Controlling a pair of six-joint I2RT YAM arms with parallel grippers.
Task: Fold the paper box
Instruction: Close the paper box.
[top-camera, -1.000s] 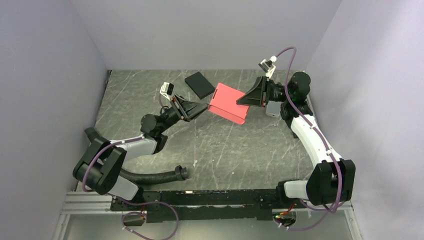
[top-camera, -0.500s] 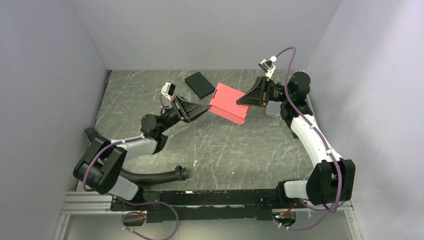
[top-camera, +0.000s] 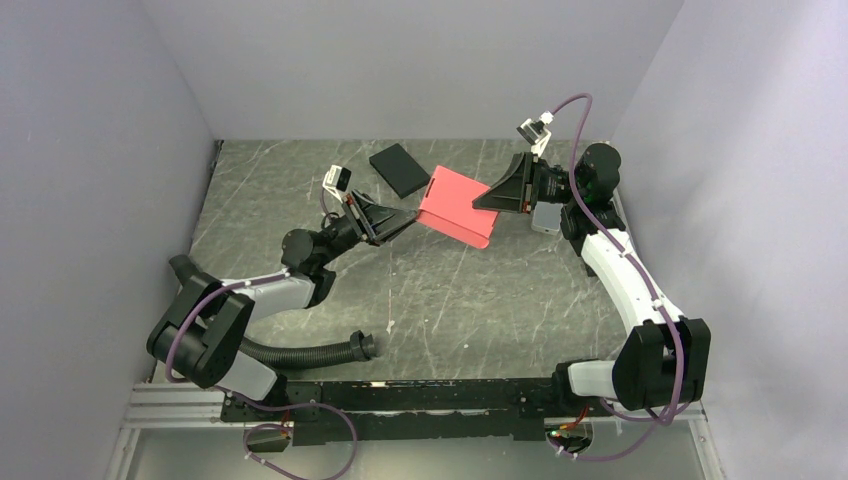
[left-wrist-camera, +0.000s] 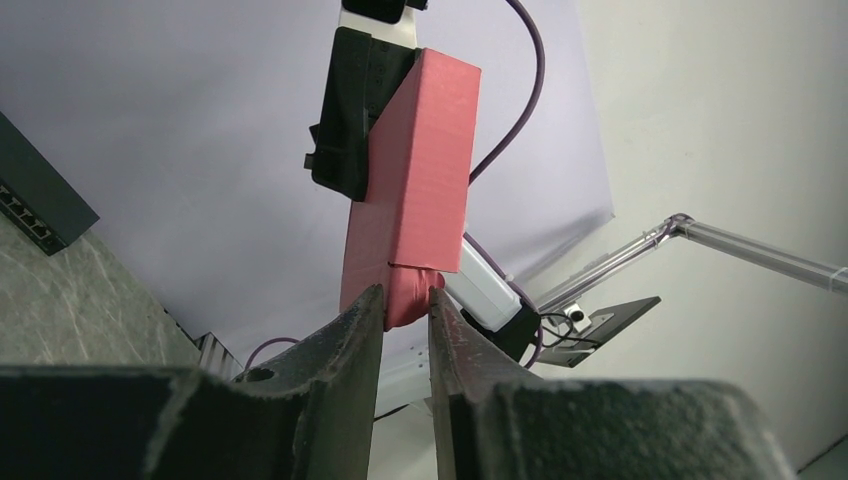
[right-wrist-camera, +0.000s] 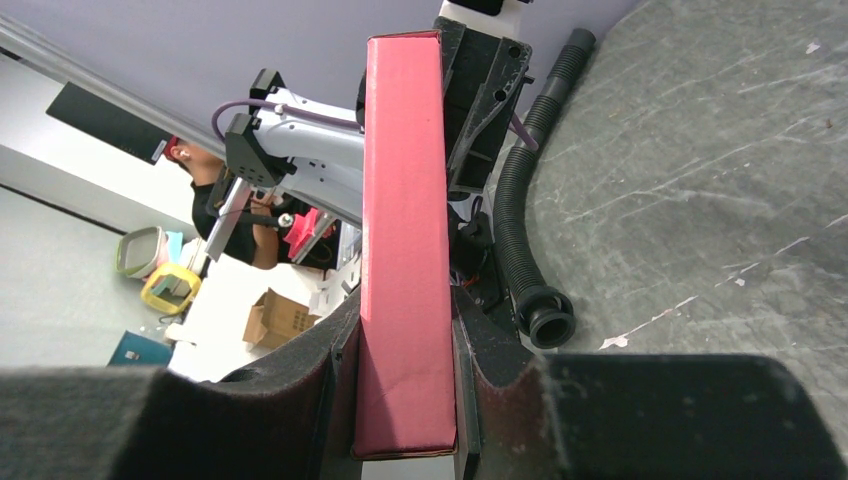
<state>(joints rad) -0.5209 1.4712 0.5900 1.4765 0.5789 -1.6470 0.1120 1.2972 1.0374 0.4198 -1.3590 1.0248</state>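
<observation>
Top external view: nothing has shifted; left gripper (top-camera: 411, 214) pinches a flap of the paper box (top-camera: 455, 200), right gripper (top-camera: 484, 203) clamps its body, fold stalled

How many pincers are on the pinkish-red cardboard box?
2. Left pincer pinches the pinkish-red cardboard box at its left end; right pincer clamps its right end. None hidden.

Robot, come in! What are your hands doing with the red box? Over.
Both shut on the box: left gripper at one end, right gripper at the other. Box held tilted between them. Black box lies behind, not in the way.
</observation>
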